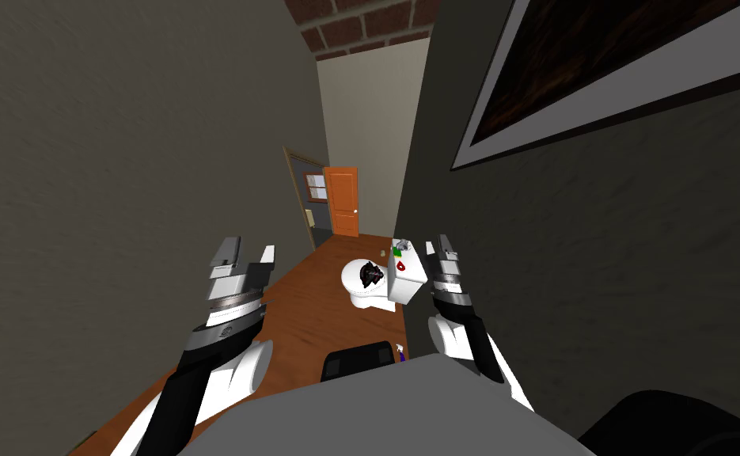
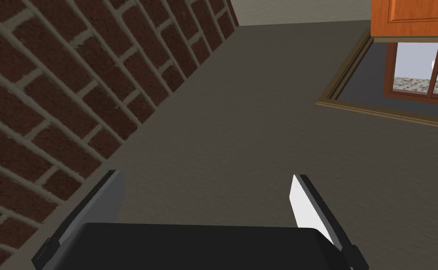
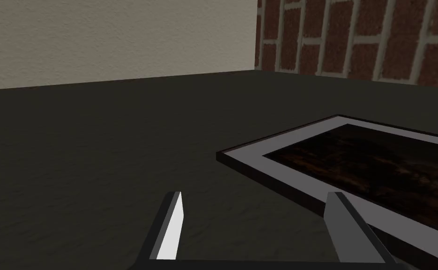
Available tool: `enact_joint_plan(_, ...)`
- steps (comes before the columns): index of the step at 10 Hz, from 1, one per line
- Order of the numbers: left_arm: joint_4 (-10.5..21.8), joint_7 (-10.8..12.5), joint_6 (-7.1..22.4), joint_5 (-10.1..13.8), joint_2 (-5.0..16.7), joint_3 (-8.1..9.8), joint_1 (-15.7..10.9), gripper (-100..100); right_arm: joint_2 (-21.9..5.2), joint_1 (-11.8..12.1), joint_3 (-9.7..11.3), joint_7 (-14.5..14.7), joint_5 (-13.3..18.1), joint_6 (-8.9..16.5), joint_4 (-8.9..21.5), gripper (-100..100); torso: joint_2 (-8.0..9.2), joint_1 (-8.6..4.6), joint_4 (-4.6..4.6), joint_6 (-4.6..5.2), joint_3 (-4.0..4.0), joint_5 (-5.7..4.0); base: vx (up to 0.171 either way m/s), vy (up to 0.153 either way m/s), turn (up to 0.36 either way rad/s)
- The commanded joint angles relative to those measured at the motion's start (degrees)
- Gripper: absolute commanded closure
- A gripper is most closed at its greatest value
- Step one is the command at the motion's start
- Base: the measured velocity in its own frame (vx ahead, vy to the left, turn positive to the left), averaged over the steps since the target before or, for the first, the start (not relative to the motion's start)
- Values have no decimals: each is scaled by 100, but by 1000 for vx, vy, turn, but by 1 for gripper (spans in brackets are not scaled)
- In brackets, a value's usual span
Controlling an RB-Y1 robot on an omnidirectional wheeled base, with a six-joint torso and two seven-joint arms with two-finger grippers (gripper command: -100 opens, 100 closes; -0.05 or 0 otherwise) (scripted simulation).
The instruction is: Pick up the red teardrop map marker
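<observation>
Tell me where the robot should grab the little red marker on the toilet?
Probably from above: the red marker lies on the toilet tank's lid, close to the wall, with a green thing just beyond. Pinch across its sides with the open right gripper, the nearer one. It's too small to tell where its tip points.

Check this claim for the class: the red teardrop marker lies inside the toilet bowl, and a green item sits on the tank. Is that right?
Not quite. The red teardrop marker lies on top of the white tank, not in the toilet bowl, whose closed lid has a black object on it. The head view shows this. The green item does sit on the tank.
</observation>
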Motion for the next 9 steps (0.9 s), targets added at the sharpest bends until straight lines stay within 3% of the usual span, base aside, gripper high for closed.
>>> enact_joint_plan(1,0,0,0,0,0,0,0,0,-210,24,12,3,-28,35,31,-100,0,0,0,0,0,0,3,11,-8)
enact_joint_plan(9,0,0,0,0,0,0,0,0,-1507,259,114,-2,-273,328,313,-100,-6,19,-1,-1,-3,5,13,46,-28)
